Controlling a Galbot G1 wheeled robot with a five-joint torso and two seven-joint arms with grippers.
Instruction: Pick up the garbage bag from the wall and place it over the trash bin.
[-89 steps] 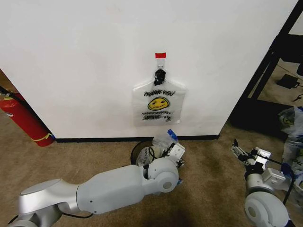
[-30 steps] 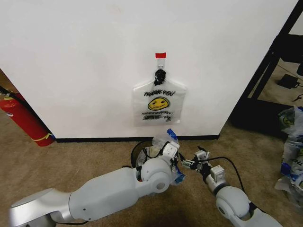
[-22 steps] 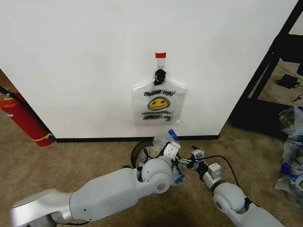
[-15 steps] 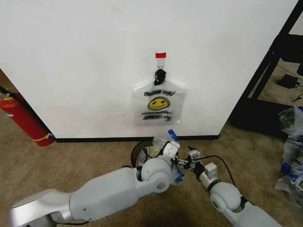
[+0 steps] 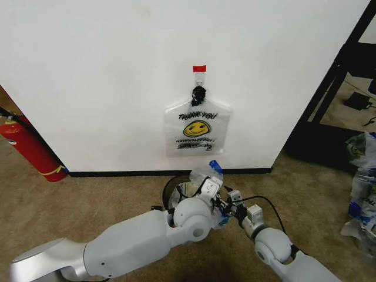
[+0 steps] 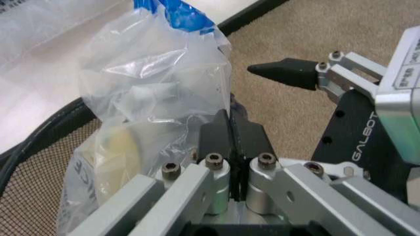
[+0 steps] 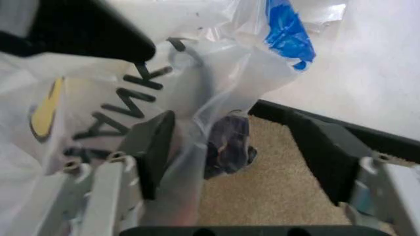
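Note:
A garbage bag (image 5: pixel 204 173) with blue rim strips is bunched over the round black trash bin (image 5: pixel 170 189) at the foot of the white wall (image 5: pixel 106 88). My left gripper (image 6: pixel 231 139) is shut on a fold of this bag (image 6: pixel 151 98). My right gripper (image 7: pixel 239 150) is open, its fingers standing on either side of the bag's (image 7: pixel 217 83) edge with the black "THANK" print beside them. In the head view the right gripper (image 5: pixel 227 200) sits just right of the left gripper (image 5: pixel 210 187). A second, identical smiley bag (image 5: pixel 198 126) hangs from the black hook (image 5: pixel 198 92).
A red fire extinguisher (image 5: pixel 29 150) leans against the wall at the left. A black shelf frame (image 5: pixel 329 88) and bulging clear bags (image 5: pixel 361 176) stand at the right. Brown carpet lies open on both sides of the bin.
My right arm has swung in from the far right to the bin, and its open fingers now straddle the bag. The left gripper has closed on the bag with a slight shift.

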